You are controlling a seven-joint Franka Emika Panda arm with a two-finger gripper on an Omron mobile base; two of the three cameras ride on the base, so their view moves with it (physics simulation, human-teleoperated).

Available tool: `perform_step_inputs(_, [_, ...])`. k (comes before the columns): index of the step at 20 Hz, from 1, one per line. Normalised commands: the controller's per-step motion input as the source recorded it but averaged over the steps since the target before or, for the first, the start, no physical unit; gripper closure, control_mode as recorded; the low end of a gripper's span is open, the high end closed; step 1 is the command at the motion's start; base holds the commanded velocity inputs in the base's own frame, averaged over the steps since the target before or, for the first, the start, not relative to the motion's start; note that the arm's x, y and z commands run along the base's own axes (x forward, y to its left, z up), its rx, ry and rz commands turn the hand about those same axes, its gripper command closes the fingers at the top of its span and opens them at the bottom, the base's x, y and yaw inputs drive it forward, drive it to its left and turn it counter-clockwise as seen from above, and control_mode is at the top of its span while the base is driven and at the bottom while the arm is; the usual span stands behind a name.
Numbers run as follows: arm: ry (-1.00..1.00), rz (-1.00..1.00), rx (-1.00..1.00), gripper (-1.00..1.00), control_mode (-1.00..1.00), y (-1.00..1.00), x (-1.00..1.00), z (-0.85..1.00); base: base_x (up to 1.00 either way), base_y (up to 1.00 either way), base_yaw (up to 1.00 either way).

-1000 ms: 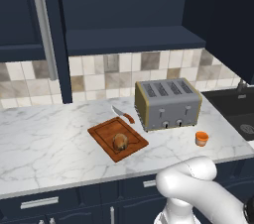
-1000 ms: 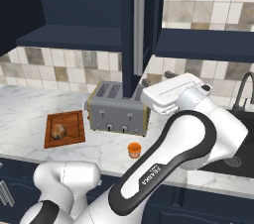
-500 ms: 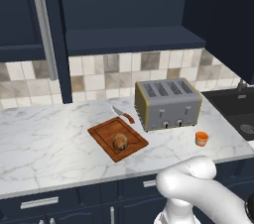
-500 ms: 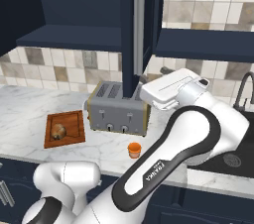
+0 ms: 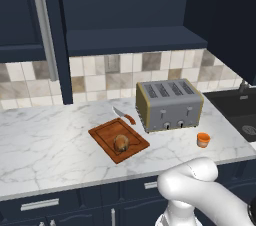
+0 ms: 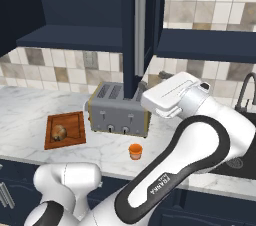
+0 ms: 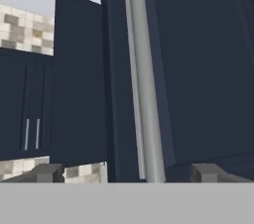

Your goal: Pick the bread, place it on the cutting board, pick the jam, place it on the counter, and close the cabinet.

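The bread [image 5: 120, 142] [image 6: 59, 131], a small brown roll, lies on the reddish cutting board [image 5: 105, 135] [image 6: 72, 122]. The orange jam [image 5: 202, 139] [image 6: 134, 151] stands on the marble counter [image 5: 45, 140] [image 6: 25, 102] in front of the toaster. The navy cabinet [image 5: 130, 10] is open, its door [image 6: 128, 45] [image 7: 198, 69] swung out. In the hand view my gripper [image 7: 126, 173] is open, and the door's silver bar handle [image 7: 144, 79] [image 6: 140, 32] rises just ahead between the two fingertips [image 7: 47, 172]. My hand [image 6: 167, 95] hovers beside that door, to the right of the toaster.
A silver toaster [image 5: 169, 104] [image 6: 119, 111] sits mid-counter, with a knife [image 5: 125, 115] beside the board. A dark sink [image 5: 240, 115] and faucet [image 6: 245, 95] lie to the right. The other open door with its handle [image 5: 46, 35] hangs at the left.
My hand has drifted slightly left, closer to the open cabinet door. Bread, jam and door have not moved.
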Motion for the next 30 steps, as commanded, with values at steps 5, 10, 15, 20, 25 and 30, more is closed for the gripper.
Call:
perform_step_inputs(5, [0.0,0.03,0.0,-1.0,-1.0,0.03,-0.08,0.01,0.0,0.0,0.0])
perform_step_inputs(10, [0.0,0.0,0.0,-1.0,-1.0,0.0,0.1,0.0,0.0,0.0,0.0])
perform_step_inputs(15, [0.0,0.0,0.0,-1.0,-1.0,0.0,0.03,0.0,0.0,0.0,0.0])
perform_step_inputs(20, [0.0,0.0,0.0,-1.0,-1.0,0.08,0.02,0.0,0.0,0.0,0.0])
perform_step_inputs(25, [0.0,0.0,0.0,-1.0,-1.0,0.1,0.11,0.0,0.0,0.0,0.0])
perform_step_inputs(30, [0.0,0.0,0.0,-1.0,-1.0,0.1,0.11,0.0,0.0,0.0,0.0])
